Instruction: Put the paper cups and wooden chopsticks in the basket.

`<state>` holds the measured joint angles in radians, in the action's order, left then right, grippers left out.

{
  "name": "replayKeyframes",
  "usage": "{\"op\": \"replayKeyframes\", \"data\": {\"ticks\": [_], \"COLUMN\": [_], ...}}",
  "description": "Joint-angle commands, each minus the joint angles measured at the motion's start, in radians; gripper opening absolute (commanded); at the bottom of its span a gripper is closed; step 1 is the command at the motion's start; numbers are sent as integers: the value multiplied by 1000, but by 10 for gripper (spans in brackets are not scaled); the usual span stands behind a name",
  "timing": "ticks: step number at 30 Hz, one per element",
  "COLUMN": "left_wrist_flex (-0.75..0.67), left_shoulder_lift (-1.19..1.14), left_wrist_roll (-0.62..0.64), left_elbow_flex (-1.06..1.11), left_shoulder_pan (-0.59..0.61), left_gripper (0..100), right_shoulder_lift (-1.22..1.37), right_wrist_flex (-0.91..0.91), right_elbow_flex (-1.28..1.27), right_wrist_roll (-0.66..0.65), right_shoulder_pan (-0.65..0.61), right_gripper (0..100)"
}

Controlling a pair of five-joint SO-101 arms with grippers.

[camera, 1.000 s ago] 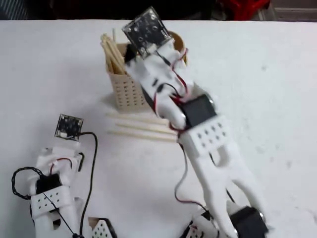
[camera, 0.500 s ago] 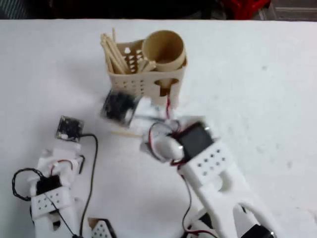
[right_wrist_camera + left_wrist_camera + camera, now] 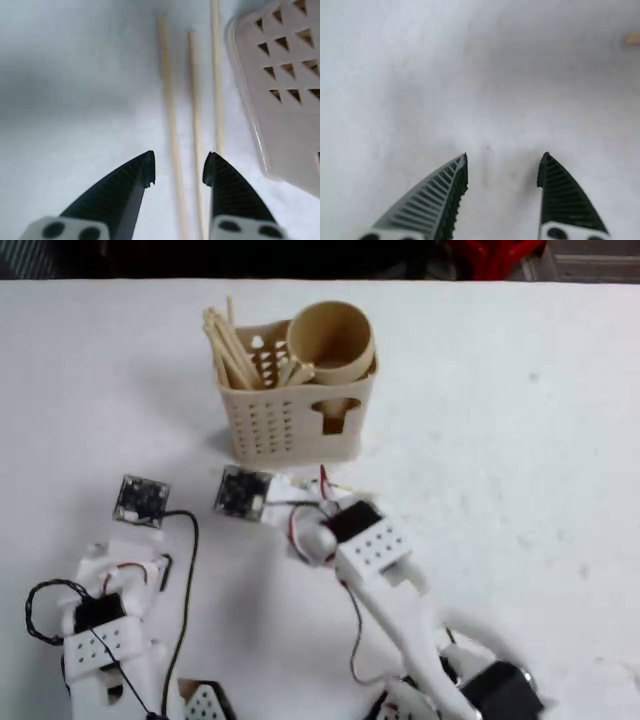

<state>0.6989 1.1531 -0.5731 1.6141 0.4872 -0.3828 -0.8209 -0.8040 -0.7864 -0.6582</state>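
Bright, even light on the white table (image 3: 520, 390); soft shadow beside the basket (image 3: 290, 425).

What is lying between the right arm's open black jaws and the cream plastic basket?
Three thin wooden chopsticks lie side by side on the white table there, the outermost close beside the basket; the right wrist view shows it.

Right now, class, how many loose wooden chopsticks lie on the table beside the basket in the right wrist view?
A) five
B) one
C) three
C: three wooden chopsticks lie side by side on the table next to the basket, just ahead of the open right claw.
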Motion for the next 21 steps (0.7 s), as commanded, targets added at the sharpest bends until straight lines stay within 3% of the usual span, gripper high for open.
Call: {"op": "replayKeyframes", "data": {"ticks": [1, 12, 17, 21], "left_wrist_flex": [-18, -18, -18, -18], "left_shoulder_lift": [13, 13, 13, 13], "left_wrist_roll": [-11, -11, -11, -11], "left_elbow_flex": [-9, -9, -9, -9], "left_shoulder_pan": [-8, -8, -8, -8], "left_gripper": [238, 238, 238, 238], "right_shoulder_lift": [122, 360, 369, 380], "right_wrist_flex": [191, 384, 360, 176], "right_elbow_flex": [3, 3, 5, 66], "right_wrist_roll": [-3, -14, -28, -129], "right_shoulder_pan": [113, 162, 163, 151], "right_gripper": [140, 142, 140, 90]}}
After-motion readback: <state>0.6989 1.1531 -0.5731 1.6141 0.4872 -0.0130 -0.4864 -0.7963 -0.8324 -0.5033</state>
